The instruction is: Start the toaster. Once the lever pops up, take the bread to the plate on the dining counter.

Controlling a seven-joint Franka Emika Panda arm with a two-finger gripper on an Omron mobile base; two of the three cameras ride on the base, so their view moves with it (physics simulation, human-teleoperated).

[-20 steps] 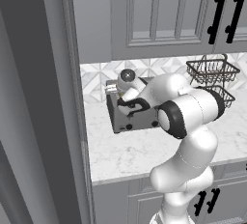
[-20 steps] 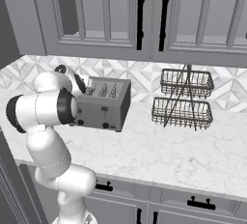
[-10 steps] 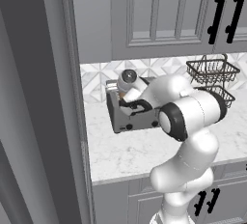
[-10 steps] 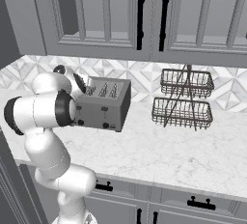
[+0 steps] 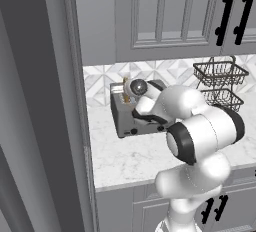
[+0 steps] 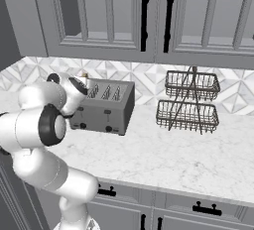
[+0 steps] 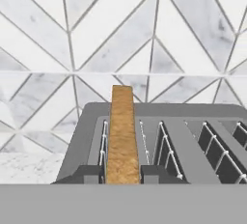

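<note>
Tan bread [image 7: 122, 136] stands in the toaster's [image 7: 188, 121] leftmost slot.

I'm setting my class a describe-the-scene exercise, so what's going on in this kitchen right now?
A white robot arm is bent over a grey toaster on a marble kitchen counter. Its tool sits astride the bread, which stands upright in the toaster's end slot, well above the top. The tips flank the slice's near edge at slot level, with the slice partly lifted. A two-tier wire basket stands to the toaster's right.
</note>
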